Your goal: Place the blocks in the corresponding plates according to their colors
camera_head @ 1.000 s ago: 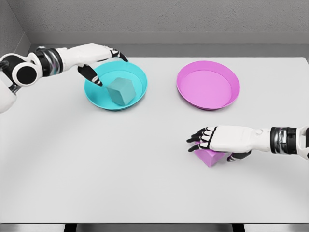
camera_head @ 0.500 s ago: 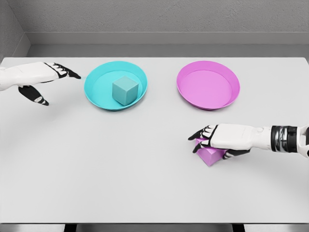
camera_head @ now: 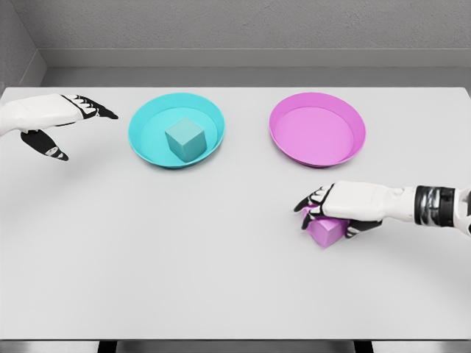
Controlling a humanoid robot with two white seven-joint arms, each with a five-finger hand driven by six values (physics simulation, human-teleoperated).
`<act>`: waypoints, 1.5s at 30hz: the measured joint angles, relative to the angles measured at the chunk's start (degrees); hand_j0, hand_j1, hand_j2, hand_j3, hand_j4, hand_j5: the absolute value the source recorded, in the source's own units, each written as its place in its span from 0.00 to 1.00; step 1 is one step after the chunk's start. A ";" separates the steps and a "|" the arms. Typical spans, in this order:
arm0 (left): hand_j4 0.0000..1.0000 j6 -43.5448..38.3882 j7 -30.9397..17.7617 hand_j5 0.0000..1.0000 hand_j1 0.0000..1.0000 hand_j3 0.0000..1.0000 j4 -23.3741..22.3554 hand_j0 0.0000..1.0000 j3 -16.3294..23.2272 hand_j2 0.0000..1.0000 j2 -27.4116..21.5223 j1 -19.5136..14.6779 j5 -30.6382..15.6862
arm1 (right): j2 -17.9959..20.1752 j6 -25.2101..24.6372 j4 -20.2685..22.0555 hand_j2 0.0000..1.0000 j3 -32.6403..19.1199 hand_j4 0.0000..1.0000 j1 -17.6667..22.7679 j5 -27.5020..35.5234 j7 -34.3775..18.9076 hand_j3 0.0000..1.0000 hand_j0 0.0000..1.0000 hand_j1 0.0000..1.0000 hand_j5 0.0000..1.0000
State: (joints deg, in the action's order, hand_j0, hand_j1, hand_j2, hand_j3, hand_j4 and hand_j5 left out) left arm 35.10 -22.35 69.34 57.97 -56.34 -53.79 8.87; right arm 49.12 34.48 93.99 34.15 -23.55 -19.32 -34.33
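A teal block [camera_head: 184,139] lies inside the cyan plate [camera_head: 144,141] at the table's upper left. The pink plate [camera_head: 352,147] at the upper right holds nothing. A purple-pink block [camera_head: 326,232] rests on the table below the pink plate, and my right hand [camera_head: 325,215] is curled over its top with fingers wrapped down its sides. My left hand [camera_head: 62,129] hovers open to the left of the cyan plate, thumb and fingers spread, holding nothing.
The white table [camera_head: 184,250] runs to a front edge at the bottom of the view and a grey wall at the back. Both plates stand side by side in the far half.
My left hand has drawn away leftward from the cyan plate, leaving the teal block inside. My right hand has closed down onto the purple-pink block, which shifted slightly right.
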 measured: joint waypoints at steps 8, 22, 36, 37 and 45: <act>1.00 0.00 0.00 1.00 1.00 1.00 0.00 1.00 0.04 1.00 0.33 0.00 -0.01 | -0.38 0.61 -2.08 0.65 -3.06 0.65 -0.97 -1.82 -0.63 0.65 0.65 0.65 0.65; 1.00 0.00 0.00 1.00 1.00 1.00 -0.17 1.00 0.04 1.00 0.45 0.09 -0.01 | -1.68 0.67 -5.63 0.64 -6.19 0.64 -5.54 -0.54 -0.70 0.64 0.64 0.64 0.64; 1.00 0.00 -0.02 1.00 1.00 1.00 -0.26 1.00 0.04 1.00 0.48 0.09 0.00 | -2.66 0.70 -8.20 0.64 -6.35 0.64 -8.79 -0.30 -0.69 0.64 0.64 0.64 0.64; 1.00 0.00 -0.03 1.00 1.00 1.00 -0.26 1.00 0.04 1.00 0.48 0.09 -0.01 | -2.67 0.72 -8.33 0.64 -6.35 0.64 -9.23 -0.31 -0.68 0.64 0.64 0.64 0.64; 1.00 0.00 -0.03 1.00 1.00 1.00 -0.26 1.00 0.05 1.00 0.49 0.17 -0.01 | -9.77 0.67 -18.14 0.65 -5.96 0.65 -23.99 -0.25 -0.68 0.65 0.65 0.65 0.65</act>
State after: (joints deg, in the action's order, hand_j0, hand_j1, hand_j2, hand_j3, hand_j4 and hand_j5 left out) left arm 35.10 -22.37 69.08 58.02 -55.85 -53.62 8.86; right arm 39.35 35.14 75.85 28.18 -47.54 -19.57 -35.00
